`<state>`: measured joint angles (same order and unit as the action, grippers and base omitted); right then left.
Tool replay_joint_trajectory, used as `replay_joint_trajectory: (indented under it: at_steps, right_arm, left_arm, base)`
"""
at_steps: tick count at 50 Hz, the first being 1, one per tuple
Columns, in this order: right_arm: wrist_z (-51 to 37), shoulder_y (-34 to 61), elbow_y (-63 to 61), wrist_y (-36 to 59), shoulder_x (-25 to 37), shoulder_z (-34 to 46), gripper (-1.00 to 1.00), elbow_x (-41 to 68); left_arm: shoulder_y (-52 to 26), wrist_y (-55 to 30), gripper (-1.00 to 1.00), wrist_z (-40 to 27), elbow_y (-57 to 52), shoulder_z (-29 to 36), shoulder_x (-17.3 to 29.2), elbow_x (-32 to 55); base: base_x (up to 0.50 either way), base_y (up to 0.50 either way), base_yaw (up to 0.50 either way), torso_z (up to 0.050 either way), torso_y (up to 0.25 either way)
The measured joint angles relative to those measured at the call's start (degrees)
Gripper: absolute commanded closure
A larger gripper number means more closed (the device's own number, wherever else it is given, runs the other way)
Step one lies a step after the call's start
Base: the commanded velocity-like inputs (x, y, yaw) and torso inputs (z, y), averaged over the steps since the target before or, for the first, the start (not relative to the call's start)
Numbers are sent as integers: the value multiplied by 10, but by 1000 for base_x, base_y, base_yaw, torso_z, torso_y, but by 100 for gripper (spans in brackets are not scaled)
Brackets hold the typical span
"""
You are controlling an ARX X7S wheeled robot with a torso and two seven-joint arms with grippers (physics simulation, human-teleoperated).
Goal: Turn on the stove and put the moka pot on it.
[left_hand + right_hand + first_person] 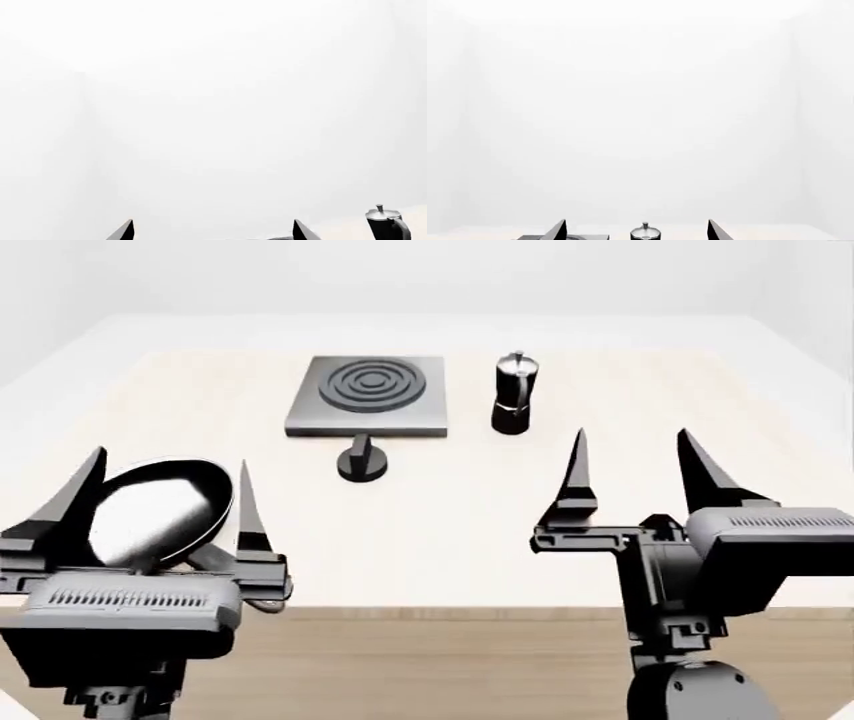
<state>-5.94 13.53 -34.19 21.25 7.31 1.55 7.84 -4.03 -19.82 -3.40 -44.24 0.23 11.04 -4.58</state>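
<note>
Both end effectors, left (158,502) and right (634,470), sit wide open, holding nothing. Small black faceted moka pot with silver lid (514,393) stands just right of the flat grey stove plate (367,395), round black knob (362,461) in front, shiny black frying pan (154,512) near-left on the pale wooden table (441,530).

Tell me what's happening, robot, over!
Left gripper open, right gripper open, both empty. Moka pot upright on table beside stove, not on it. Knob untouched. Frying pan behind left gripper; path to pot open.
</note>
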Motion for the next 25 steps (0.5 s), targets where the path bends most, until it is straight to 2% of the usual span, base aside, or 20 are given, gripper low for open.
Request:
replay_joint_trajectory:
  at_steps: [11,25]
  right_arm:
    - [-11,32,-70,51,12,0,-100,13]
    - [-21,45,-96,71,20,1,-100,24]
  left_arm:
    - [-17,-48,-100,4,-72,-12,14,4]
    - [-29,-77,-100,5,-105,-13,23,12]
  base:
    - [0,0,0,50,0]
    - [0,0,0,50,0]
